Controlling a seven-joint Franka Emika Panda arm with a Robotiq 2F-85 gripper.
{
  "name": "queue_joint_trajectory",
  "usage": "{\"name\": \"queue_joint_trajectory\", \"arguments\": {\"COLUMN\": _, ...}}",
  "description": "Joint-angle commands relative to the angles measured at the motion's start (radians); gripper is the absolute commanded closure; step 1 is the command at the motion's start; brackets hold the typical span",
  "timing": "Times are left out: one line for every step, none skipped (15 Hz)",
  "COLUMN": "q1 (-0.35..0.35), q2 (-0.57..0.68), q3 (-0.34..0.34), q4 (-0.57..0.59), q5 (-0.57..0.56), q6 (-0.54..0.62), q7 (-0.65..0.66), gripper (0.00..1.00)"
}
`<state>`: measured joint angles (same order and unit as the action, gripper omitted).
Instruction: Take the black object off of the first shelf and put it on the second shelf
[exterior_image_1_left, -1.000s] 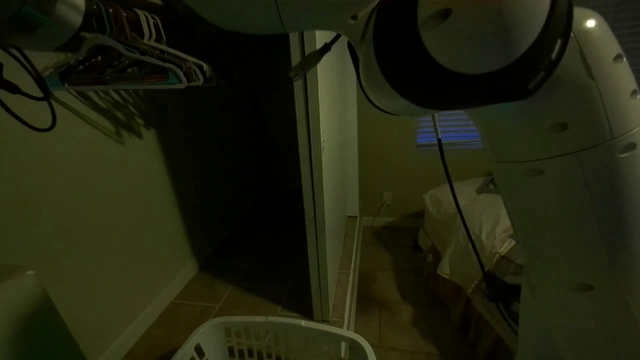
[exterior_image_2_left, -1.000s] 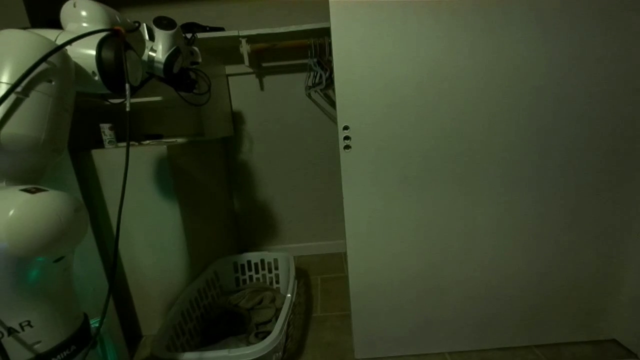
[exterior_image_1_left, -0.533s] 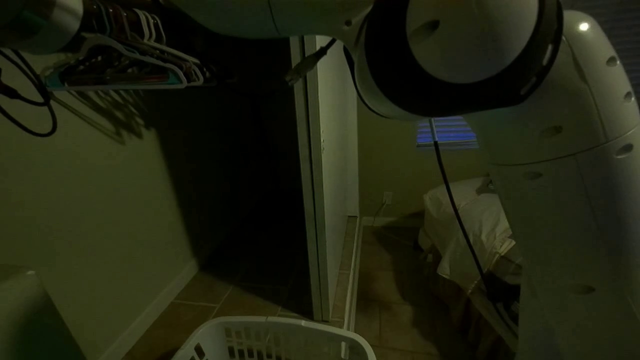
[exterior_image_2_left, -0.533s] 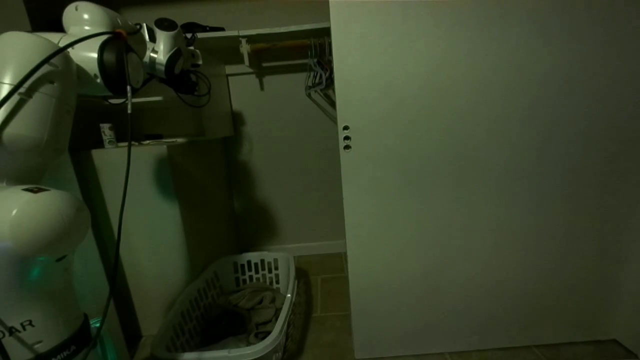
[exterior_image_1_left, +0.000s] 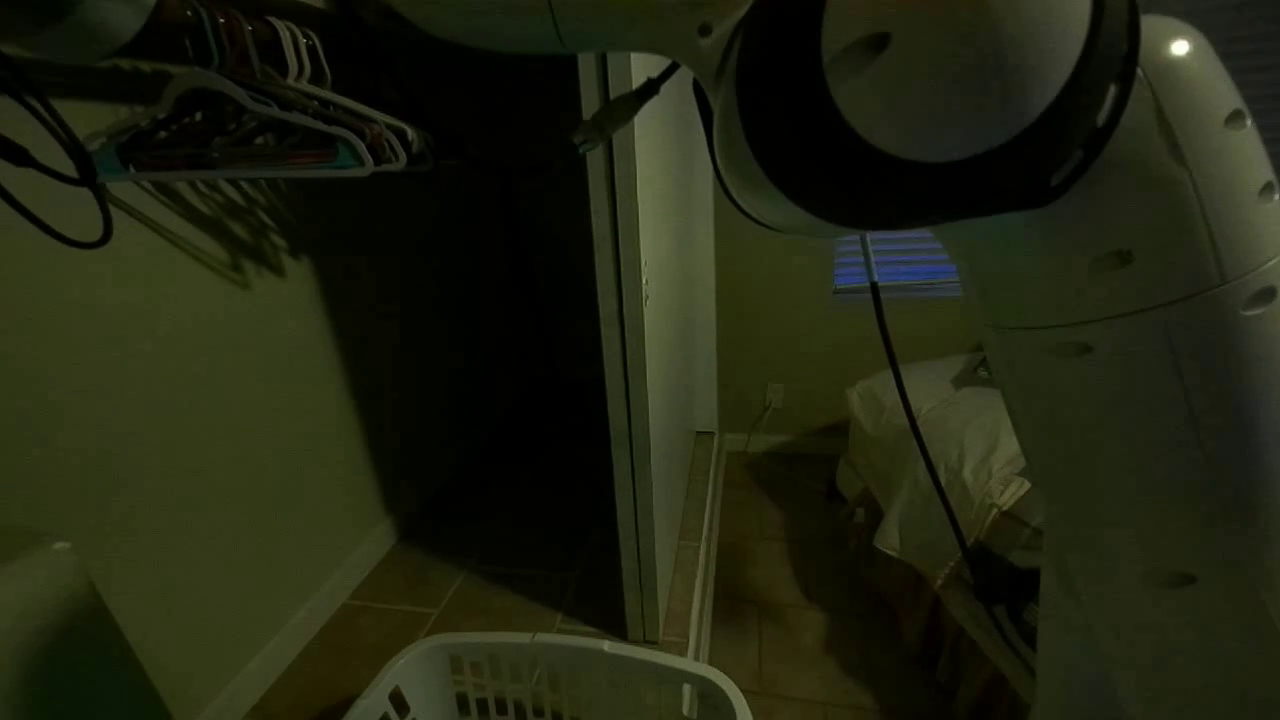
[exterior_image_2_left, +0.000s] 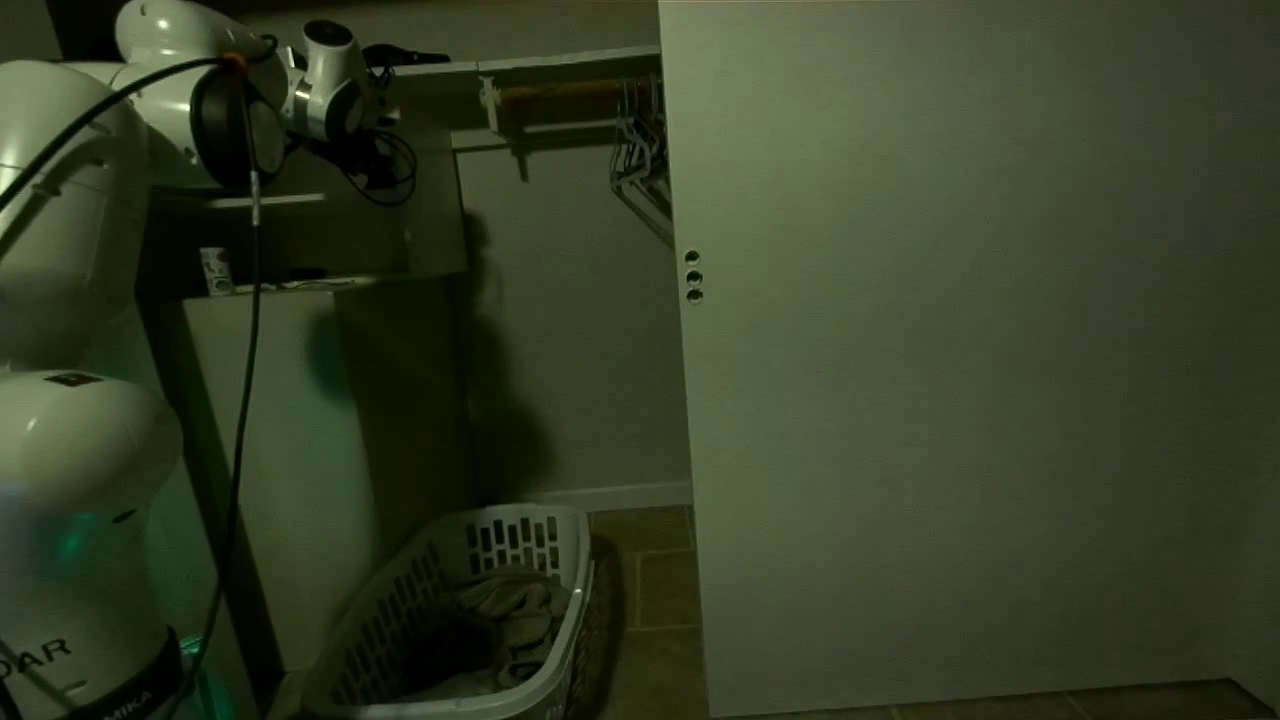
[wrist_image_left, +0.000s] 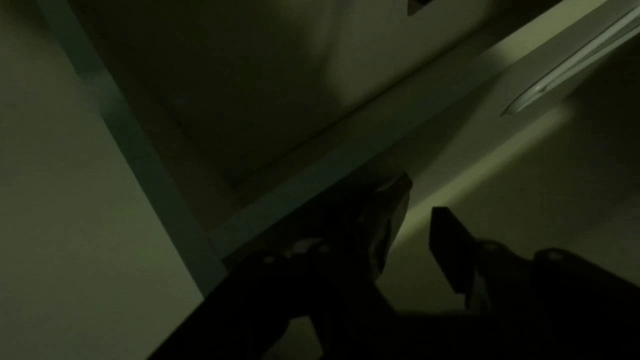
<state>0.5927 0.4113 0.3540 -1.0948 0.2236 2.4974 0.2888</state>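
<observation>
A black object (exterior_image_2_left: 408, 54), judged to be the task's target, lies on the top shelf (exterior_image_2_left: 560, 60) in an exterior view, apparently above the gripper (wrist_image_left: 416, 225), whose outline there is lost in shadow beneath the wrist (exterior_image_2_left: 335, 85) of the robot arm (exterior_image_2_left: 75, 220). The object's long axis runs roughly level along the shelf, its bulkier end on the gripper's side, its narrow end pointing away; how far apart they stand in depth cannot be told. The coming grasp likely turns on that height: the gripper would need to rise to shelf level before closing across the body. In the wrist view its fingers (wrist_image_left: 455, 245) stand apart, a paler gap between them; a dark shape (wrist_image_left: 390, 215) borders that gap, fingertip or object, too murky to say. The lone arm reaches in high, its forearm (exterior_image_1_left: 560, 25) crossing near the top of both exterior views and black cables (exterior_image_1_left: 106, 222) looping under the wrist. Below the gripper, as far as the shadow lets on, are a middle board (exterior_image_2_left: 270, 201) and a lower shelf (exterior_image_2_left: 400, 277) holding a cup (exterior_image_2_left: 215, 270); which counts as the second shelf is unclear, and the transfer appears yet to be made.
</observation>
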Motion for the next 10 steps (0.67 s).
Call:
{"name": "queue_joint_trajectory", "arguments": {"q1": 0.007, "q2": -0.041, "q3": -0.02, "q4": 0.011, "q5": -0.024, "q6": -0.083, "q7": 0.056, "gripper": 0.18}}
{"name": "queue_joint_trajectory", "arguments": {"q1": 0.006, "q2": -0.054, "q3": -0.023, "q4": 0.007, "q5": -0.024, "q6": -0.101, "q7": 0.066, "gripper": 0.12}}
{"name": "queue_joint_trajectory", "arguments": {"q1": 0.005, "q2": -0.065, "q3": -0.023, "q4": 0.006, "q5": -0.021, "q6": -0.124, "q7": 0.075, "gripper": 0.03}}
{"name": "queue_joint_trajectory", "arguments": {"q1": 0.001, "q2": -0.079, "q3": -0.022, "q4": 0.002, "q5": -0.015, "q6": -0.158, "q7": 0.086, "gripper": 0.01}}
{"name": "queue_joint_trajectory", "arguments": {"q1": 0.0, "q2": -0.088, "q3": -0.021, "q4": 0.003, "q5": -0.011, "q6": -0.18, "q7": 0.091, "gripper": 0.0}}
{"name": "queue_joint_trajectory", "arguments": {"q1": -0.001, "q2": -0.107, "q3": -0.027, "q4": -0.004, "q5": -0.023, "q6": -0.219, "q7": 0.103, "gripper": 0.0}}
{"name": "queue_joint_trajectory", "arguments": {"q1": -0.003, "q2": -0.12, "q3": -0.027, "q4": -0.006, "q5": -0.021, "q6": -0.245, "q7": 0.103, "gripper": 0.0}}
{"name": "queue_joint_trajectory", "arguments": {"q1": -0.003, "q2": -0.139, "q3": -0.035, "q4": -0.013, "q5": -0.037, "q6": -0.283, "q7": 0.102, "gripper": 0.0}}
{"name": "queue_joint_trajectory", "arguments": {"q1": -0.005, "q2": -0.153, "q3": -0.037, "q4": -0.015, "q5": -0.043, "q6": -0.311, "q7": 0.087, "gripper": 0.0}}
{"name": "queue_joint_trajectory", "arguments": {"q1": -0.009, "q2": -0.172, "q3": -0.041, "q4": -0.019, "q5": -0.056, "q6": -0.346, "q7": 0.058, "gripper": 0.0}}
